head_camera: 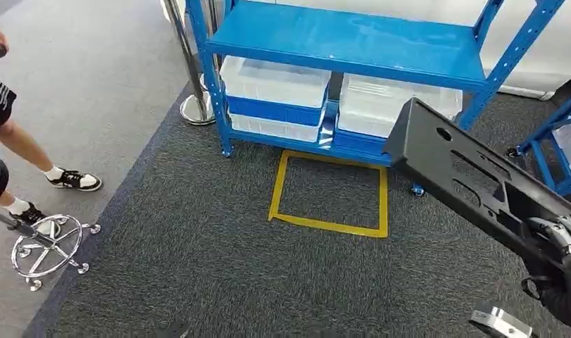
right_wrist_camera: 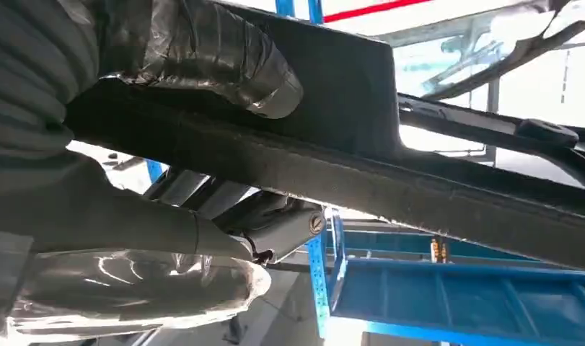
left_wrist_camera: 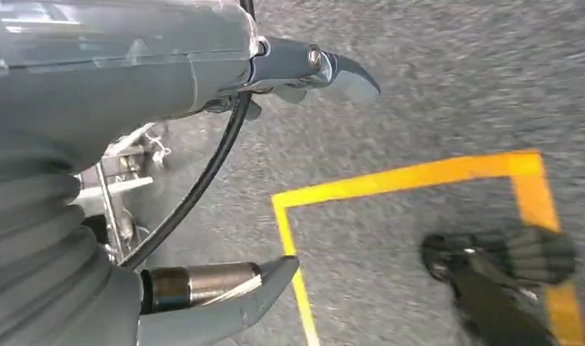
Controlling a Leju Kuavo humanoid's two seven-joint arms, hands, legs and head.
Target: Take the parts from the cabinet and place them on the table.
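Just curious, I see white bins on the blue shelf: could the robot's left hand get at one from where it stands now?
Probably not yet. The left hand hangs open over the carpet by the yellow tape, while the bins sit on the shelf beyond the taped square. Nothing blocks the way; it seems too far.

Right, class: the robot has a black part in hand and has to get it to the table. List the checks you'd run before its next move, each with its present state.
1. Right hand grips the black part: ok, the fingers wrap it in the right wrist view.
2. Part clear of the blue rack: ok, it is held out over the carpet.
3. Left hand free: ok, the fingers are apart and hold nothing.
4. Table located: cannot tell, no table to be seen.
5. Path clear: not ok, a person and a stool are on the left.
6. Yellow floor square unobstructed: ok.
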